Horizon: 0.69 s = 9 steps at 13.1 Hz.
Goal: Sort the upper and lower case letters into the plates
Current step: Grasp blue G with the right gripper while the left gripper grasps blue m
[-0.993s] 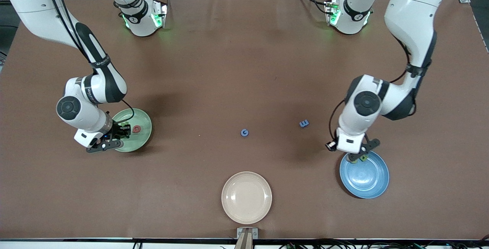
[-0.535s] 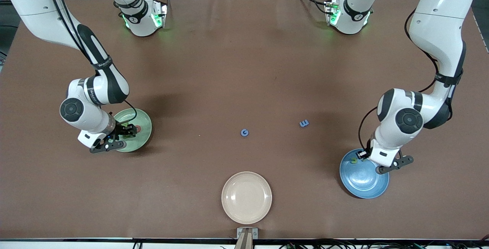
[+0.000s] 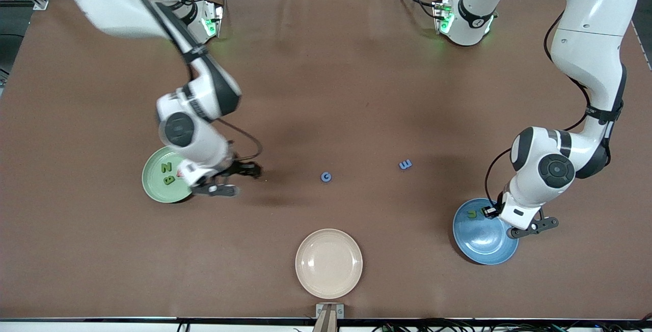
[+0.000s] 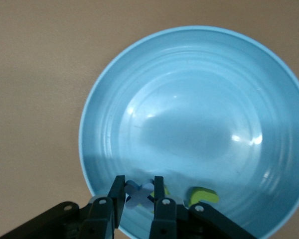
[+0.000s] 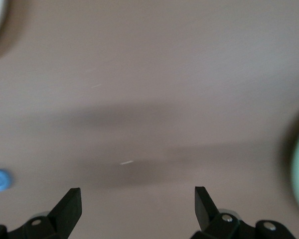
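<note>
Since the earlier frame my right pincer had swung off the mint green plate and over bare table toward the blue G, while my left pincer had shifted across the blue plate.

Right pincer: jaws spread wide, nothing between them. Beside it, the mint green plate held the green N, the green B and a pink-red letter largely hidden by the arm. The G lay ahead of it on the table; the blue m lay past that, toward my left arm's end.

Left pincer: pressed together on a blue x, low over the blue plate's rim. A green letter lay in the plate just beside it.

Risks noted:
- The x sat close to the rim; released there, it could tip out onto the table.
- The G was small and flat; a poorly centred descent could push it aside instead of gripping it.
- The cream plate lay near the G; dropping a letter there would be a mis-sort.
</note>
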Each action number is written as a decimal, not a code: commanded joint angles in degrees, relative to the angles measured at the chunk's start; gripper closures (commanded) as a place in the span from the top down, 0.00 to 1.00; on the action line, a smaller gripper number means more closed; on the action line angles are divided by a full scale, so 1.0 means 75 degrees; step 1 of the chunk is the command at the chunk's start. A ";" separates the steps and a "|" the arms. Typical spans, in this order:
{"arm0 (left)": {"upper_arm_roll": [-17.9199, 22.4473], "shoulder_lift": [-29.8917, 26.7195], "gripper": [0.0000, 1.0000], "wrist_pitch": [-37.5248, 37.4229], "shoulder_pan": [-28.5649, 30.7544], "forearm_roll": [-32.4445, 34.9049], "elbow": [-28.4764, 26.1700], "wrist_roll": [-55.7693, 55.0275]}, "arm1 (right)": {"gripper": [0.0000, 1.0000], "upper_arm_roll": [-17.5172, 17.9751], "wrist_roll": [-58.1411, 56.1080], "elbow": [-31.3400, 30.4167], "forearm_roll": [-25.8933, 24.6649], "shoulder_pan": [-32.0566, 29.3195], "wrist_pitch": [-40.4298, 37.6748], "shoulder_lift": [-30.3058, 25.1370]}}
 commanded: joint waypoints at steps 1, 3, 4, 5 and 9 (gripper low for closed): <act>-0.0051 0.0163 0.36 -0.0086 0.0089 0.0139 0.0246 0.0140 | 1.00 -0.0430 0.1347 0.1194 -0.0249 0.1111 -0.0083 0.1013; -0.0051 0.0210 0.45 -0.0086 0.0101 0.0162 0.0305 0.0151 | 1.00 -0.0934 0.1900 0.1885 -0.0390 0.1956 -0.0118 0.1540; -0.0051 0.0210 0.53 -0.0086 0.0135 0.0209 0.0305 0.0233 | 1.00 -0.1180 0.2239 0.2201 -0.0414 0.2320 -0.0106 0.1844; -0.0051 0.0199 0.65 -0.0063 0.0194 0.0209 0.0305 0.0326 | 1.00 -0.1426 0.2533 0.2622 -0.0414 0.2694 -0.0118 0.2172; -0.0110 0.0082 1.00 -0.0098 0.0125 0.0186 0.0200 0.0047 | 1.00 -0.2073 0.3482 0.3691 -0.0414 0.3600 -0.0106 0.3100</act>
